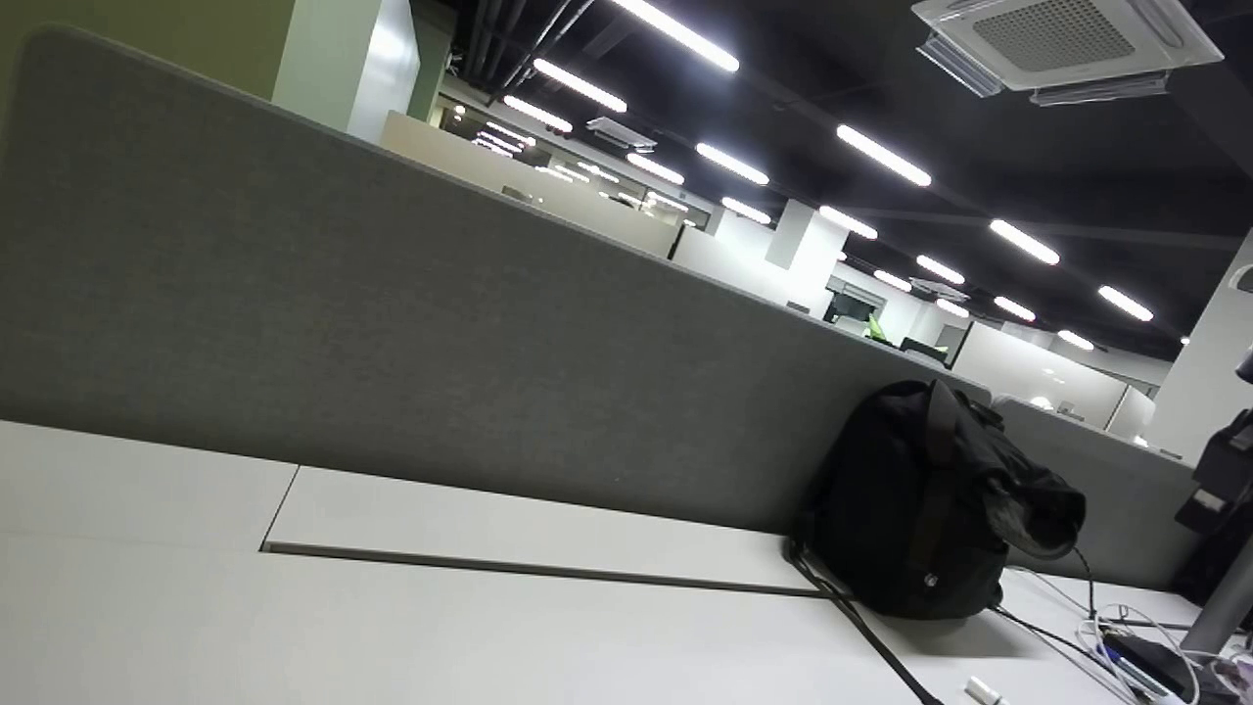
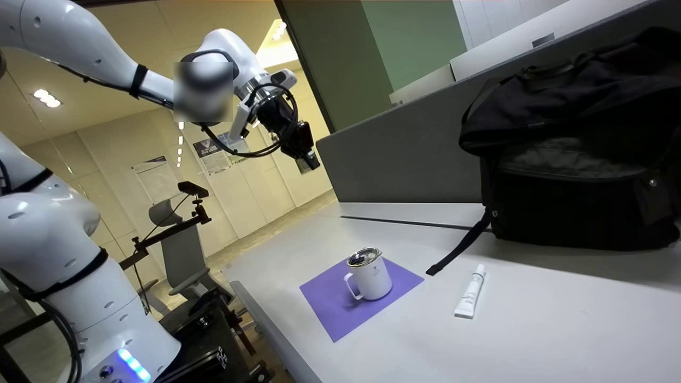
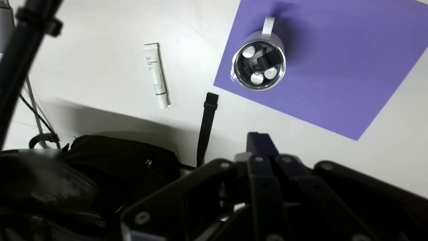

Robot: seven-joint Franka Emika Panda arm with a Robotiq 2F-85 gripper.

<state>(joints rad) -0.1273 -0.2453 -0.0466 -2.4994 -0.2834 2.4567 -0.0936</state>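
In an exterior view my gripper point(image 2: 313, 160) hangs high above the desk, apart from everything on it. The wrist view shows the gripper point(image 3: 259, 142) with its fingertips pressed together and nothing visible between them. A white mug point(image 2: 373, 279) with a clear lid stands upright on a purple sheet point(image 2: 331, 308). From above, several round white things show under or in the lid of the mug point(image 3: 260, 65); its handle points to the top of that view. Beside the sheet, a white tube point(image 2: 470, 297) lies flat; its printed side shows on the tube point(image 3: 154, 72) in the wrist view.
A black bag point(image 2: 580, 207) leans by the grey partition point(image 1: 440, 333), its strap point(image 3: 206, 124) trailing over the desk toward the sheet. Cables point(image 1: 1106, 627) and a grey pole point(image 1: 1219, 607) stand beyond the bag. An office chair point(image 2: 186, 255) is behind the desk's edge.
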